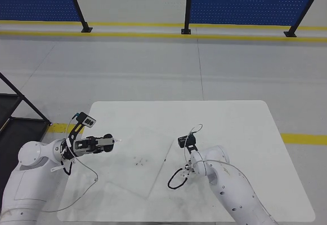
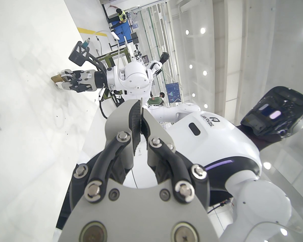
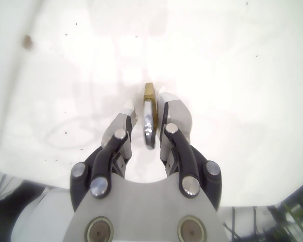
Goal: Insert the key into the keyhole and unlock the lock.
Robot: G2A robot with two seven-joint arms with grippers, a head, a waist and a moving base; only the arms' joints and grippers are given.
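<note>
We are seeing the right arm (image 1: 231,185) bending down over the middle of the white surface (image 1: 236,124). The left arm (image 1: 39,160) is hovering level, well apart. The right gripper (image 3: 148,104) is standing narrow, closing around the brass lock (image 3: 149,93), which is resting edge-on there. The left gripper (image 2: 141,114) is clamping the thin key (image 2: 142,102).

Key (image 2: 141,105): thin metal, edge-on, sitting pinched between the left jaws, tip protruding.
Lock (image 3: 149,94): brass body, silver shackle, sitting edge-on between the right jaws, body poking past their tips.
</note>
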